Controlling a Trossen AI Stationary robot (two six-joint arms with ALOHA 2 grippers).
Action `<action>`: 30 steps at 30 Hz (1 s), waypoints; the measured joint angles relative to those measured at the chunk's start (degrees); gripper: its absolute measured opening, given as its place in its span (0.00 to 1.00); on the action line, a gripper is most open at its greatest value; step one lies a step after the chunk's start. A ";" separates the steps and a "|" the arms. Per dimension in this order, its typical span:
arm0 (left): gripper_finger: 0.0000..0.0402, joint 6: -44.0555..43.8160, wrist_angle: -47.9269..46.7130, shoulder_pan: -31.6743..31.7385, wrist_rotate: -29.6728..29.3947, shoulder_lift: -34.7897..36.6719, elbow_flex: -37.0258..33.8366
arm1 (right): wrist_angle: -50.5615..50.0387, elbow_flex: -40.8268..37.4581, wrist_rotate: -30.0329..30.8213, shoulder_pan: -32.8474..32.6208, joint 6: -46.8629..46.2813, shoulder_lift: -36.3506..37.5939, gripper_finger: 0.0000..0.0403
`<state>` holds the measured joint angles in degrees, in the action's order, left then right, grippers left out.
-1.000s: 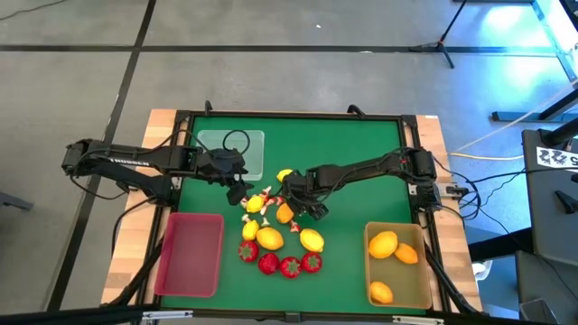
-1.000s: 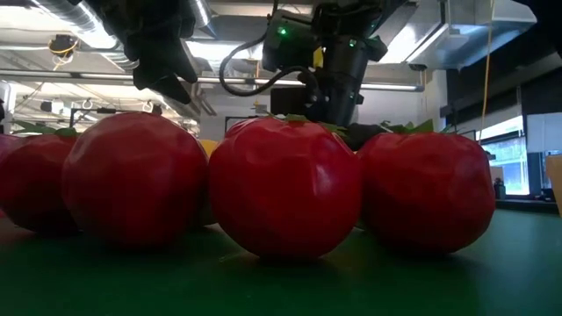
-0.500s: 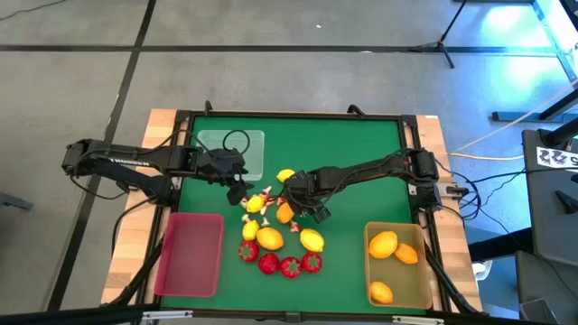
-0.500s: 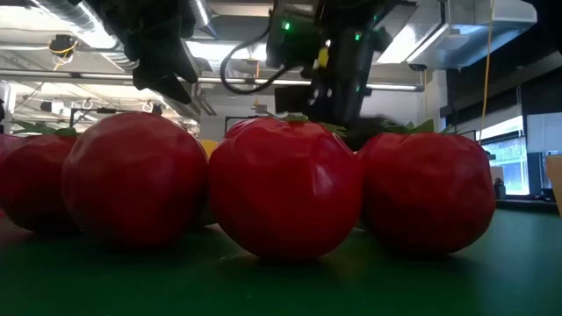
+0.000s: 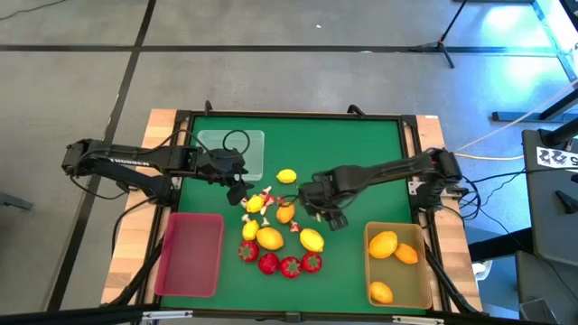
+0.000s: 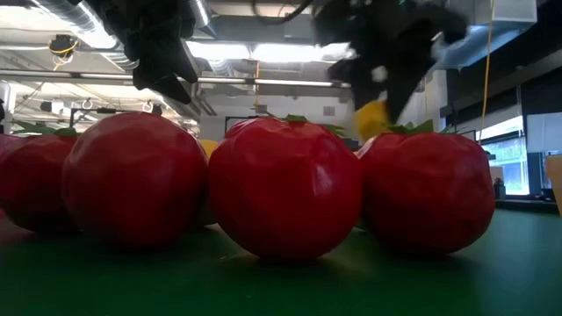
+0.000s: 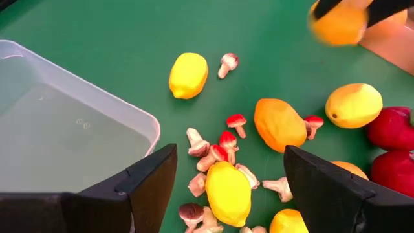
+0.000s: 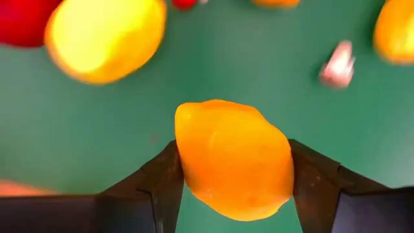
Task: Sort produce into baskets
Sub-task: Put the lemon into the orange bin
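Gripping an orange lemon [image 8: 231,165] between its fingers [image 8: 165,188], the right gripper [image 5: 318,197] is held above open green desk [image 5: 357,149], between the produce pile [image 5: 271,236] and the tan basket [image 5: 424,271]. The left gripper [image 5: 237,192] is spread wide beside the clear basket [image 5: 256,143].

A grey concrete floor [image 5: 298,36] crossed by dark lines is stretching around the tabletop [image 5: 316,144], whose green mat is sitting inside pale wooden edging [image 5: 161,122]. A stand's dark legs [image 5: 444,41] are resting on the floor. Beyond, ceiling lights [image 6: 255,53] are glowing among ducts [image 6: 53,17], and windows [image 6: 514,158] are letting in daylight.
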<state>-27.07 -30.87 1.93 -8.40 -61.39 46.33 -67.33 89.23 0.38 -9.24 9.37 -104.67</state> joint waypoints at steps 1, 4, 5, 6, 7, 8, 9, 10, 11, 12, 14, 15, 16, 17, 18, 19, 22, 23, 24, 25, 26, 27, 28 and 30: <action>0.69 0.00 0.00 0.00 0.00 0.00 0.00 | -1.98 0.00 -0.02 -1.04 -2.70 0.95 0.54; 0.69 -0.24 -0.01 -0.02 0.00 0.00 0.00 | -7.13 -1.02 -0.02 -5.09 -11.52 4.24 0.54; 0.69 -0.24 -0.02 -0.02 0.01 0.00 0.00 | -7.84 -2.04 0.00 -6.80 -14.33 5.61 0.54; 0.69 -0.24 -0.10 -0.02 0.00 0.00 0.00 | -8.12 -3.37 -0.02 -8.59 -17.01 7.24 0.54; 0.69 -0.24 -0.15 -0.02 0.02 0.00 0.00 | -8.04 -4.93 0.00 -10.59 -20.04 9.04 0.54; 0.69 -0.24 -0.15 -0.02 0.02 0.00 0.00 | -8.03 -6.70 0.00 -12.68 -23.52 11.06 0.54; 0.69 -0.20 -0.13 -0.02 0.02 0.00 0.00 | -8.03 -8.46 0.02 -14.62 -27.33 13.03 0.54; 0.69 -0.17 -0.14 -0.02 0.02 0.00 0.00 | -8.14 -10.35 0.09 -16.78 -31.83 14.99 0.54; 0.69 -0.17 -0.17 -0.02 0.02 0.00 0.00 | -8.30 -12.32 0.16 -18.89 -36.87 16.97 0.54; 0.69 -0.15 -0.15 -0.02 0.02 0.00 0.00 | -8.25 -14.24 0.19 -20.97 -42.42 18.92 0.54; 0.69 -0.07 -0.20 -0.02 0.02 0.00 0.00 | -7.56 -17.81 0.56 -25.42 -53.73 22.88 0.54; 0.69 0.01 -0.17 -0.02 0.02 0.00 0.00 | -7.22 -19.35 0.79 -27.79 -59.14 24.58 0.54; 0.69 0.02 -0.17 -0.02 0.02 0.00 0.00 | -7.16 -20.73 1.16 -30.19 -64.25 26.07 0.54; 0.69 0.02 -0.17 -0.02 0.02 0.00 0.00 | -7.19 -21.94 1.53 -32.65 -68.83 27.32 0.54; 0.69 0.02 -0.14 -0.02 0.03 0.00 0.00 | -7.20 -23.01 2.06 -34.91 -72.88 28.39 0.54; 0.69 0.02 -0.11 -0.02 0.03 0.00 0.00 | -7.42 -24.06 2.61 -37.13 -77.04 29.45 0.54; 0.69 0.02 0.15 -0.02 0.04 0.00 0.00 | -8.86 -26.89 2.75 -42.29 -88.54 31.49 0.54; 0.69 0.02 0.13 -0.02 0.04 0.00 0.00 | -8.96 -27.86 2.33 -43.73 -91.57 31.69 0.54; 0.69 0.02 0.13 -0.02 0.02 0.00 0.00 | -9.25 -28.91 1.72 -45.08 -94.13 31.78 0.54; 0.69 0.02 0.13 -0.02 0.04 0.00 0.00 | -9.46 -30.02 1.06 -46.32 -96.08 31.83 0.54; 0.69 0.02 0.11 -0.02 0.04 0.00 0.00 | -9.49 -31.06 0.46 -47.28 -97.63 31.86 0.54; 0.69 0.02 0.15 -0.02 0.02 0.00 0.00 | -9.23 -32.14 -0.21 -48.00 -99.28 31.87 0.54; 0.69 0.02 0.13 -0.02 0.03 0.00 0.02 | -9.03 -33.19 -1.11 -48.53 -100.86 31.87 0.54; 0.69 0.02 0.28 -0.02 0.04 0.00 0.00 | -8.72 -35.10 -3.22 -48.53 -103.15 31.87 0.54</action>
<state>-27.05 -30.59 1.91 -8.36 -61.39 46.33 -76.05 54.14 -2.84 -57.77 -93.78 -72.79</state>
